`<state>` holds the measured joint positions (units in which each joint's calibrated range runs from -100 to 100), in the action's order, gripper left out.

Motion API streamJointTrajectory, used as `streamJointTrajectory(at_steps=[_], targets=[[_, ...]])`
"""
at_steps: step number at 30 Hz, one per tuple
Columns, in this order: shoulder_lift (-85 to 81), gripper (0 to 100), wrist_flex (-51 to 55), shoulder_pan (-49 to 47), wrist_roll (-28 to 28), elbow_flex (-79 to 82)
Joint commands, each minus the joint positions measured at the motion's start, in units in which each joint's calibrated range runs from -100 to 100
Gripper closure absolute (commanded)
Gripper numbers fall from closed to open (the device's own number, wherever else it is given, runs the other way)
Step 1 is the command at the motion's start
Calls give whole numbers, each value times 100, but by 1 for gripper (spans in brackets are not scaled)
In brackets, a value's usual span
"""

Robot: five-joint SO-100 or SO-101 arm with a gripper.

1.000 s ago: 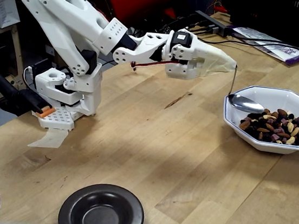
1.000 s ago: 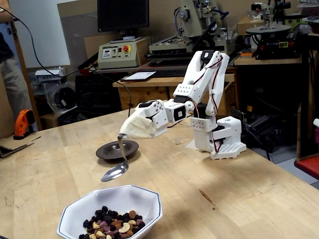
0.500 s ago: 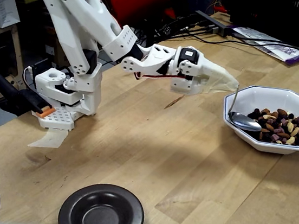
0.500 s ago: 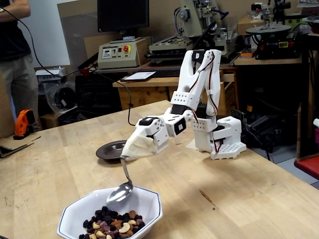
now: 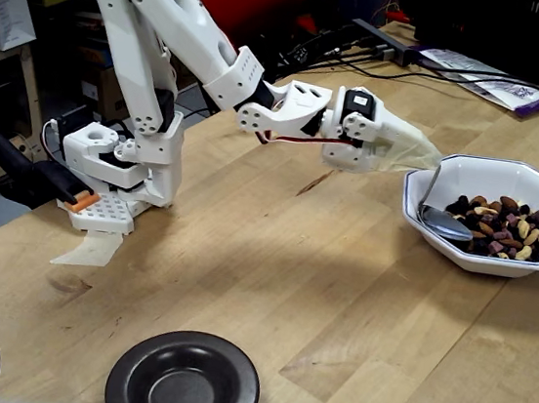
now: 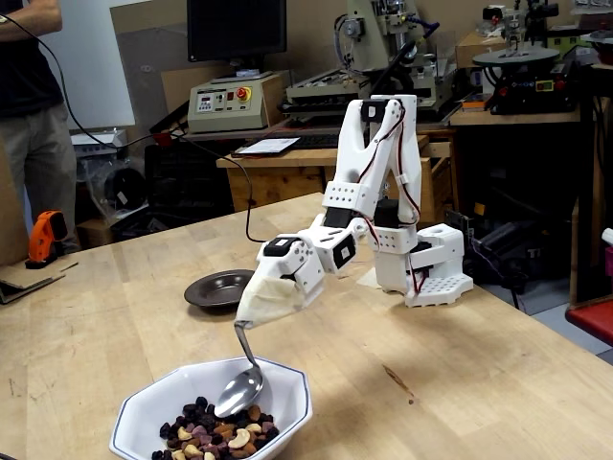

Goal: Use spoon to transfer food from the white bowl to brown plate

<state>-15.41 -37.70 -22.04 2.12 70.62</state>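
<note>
Item: your gripper (image 5: 415, 153) (image 6: 257, 309), wrapped in beige tape; whether its jaws are spread or pinching cannot be told, though the spoon (image 5: 441, 219) (image 6: 240, 388) is hanging from the wrapping. The spoon's oval bowl is sitting inside the white bowl (image 5: 502, 175) (image 6: 152, 407), at the 9 o'clock edge of the food (image 5: 503, 228) (image 6: 213, 433) in a fixed view. You are seeing the brown plate (image 5: 184, 380) (image 6: 221, 288) well apart on the wooden table (image 5: 336, 298), at 7 o'clock from the bowl.
</note>
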Motion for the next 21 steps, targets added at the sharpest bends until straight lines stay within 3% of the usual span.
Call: streamJointTrajectory(at_steps=[1, 21], targets=[[134, 96, -25, -188, 24, -558], [519, 96, -25, -166, 24, -991]])
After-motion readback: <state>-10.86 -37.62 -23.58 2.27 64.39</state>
